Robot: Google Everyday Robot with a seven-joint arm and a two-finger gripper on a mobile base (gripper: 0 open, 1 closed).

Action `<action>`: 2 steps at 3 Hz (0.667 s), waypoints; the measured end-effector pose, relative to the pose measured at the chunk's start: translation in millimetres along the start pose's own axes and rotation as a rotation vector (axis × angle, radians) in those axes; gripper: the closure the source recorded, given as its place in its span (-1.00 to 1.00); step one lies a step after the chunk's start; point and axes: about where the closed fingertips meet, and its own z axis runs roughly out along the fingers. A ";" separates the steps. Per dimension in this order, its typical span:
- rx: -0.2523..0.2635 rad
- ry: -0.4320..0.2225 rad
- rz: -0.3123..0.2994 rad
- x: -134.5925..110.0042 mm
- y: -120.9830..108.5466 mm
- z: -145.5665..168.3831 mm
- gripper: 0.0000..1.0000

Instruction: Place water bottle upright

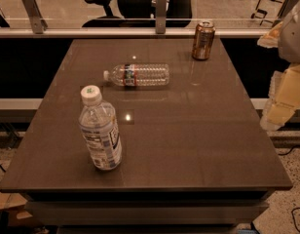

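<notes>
The water bottle (138, 75) is a slim clear ribbed bottle with a red-and-dark label band. It lies on its side on the far middle of the brown table (198, 130), with its small pale cap pointing left. My gripper (281, 104) hangs at the right edge of the view, beyond the table's right side, well to the right of the bottle and apart from it. It holds nothing that I can see.
A wider clear bottle (100, 130) with a big white cap stands upright at the front left. A brown drink can (203, 40) stands at the far right of the table. A rail and office chairs are behind the table.
</notes>
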 end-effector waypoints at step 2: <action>0.020 0.010 -0.017 -5.5 -5.4 -7.8 -1.00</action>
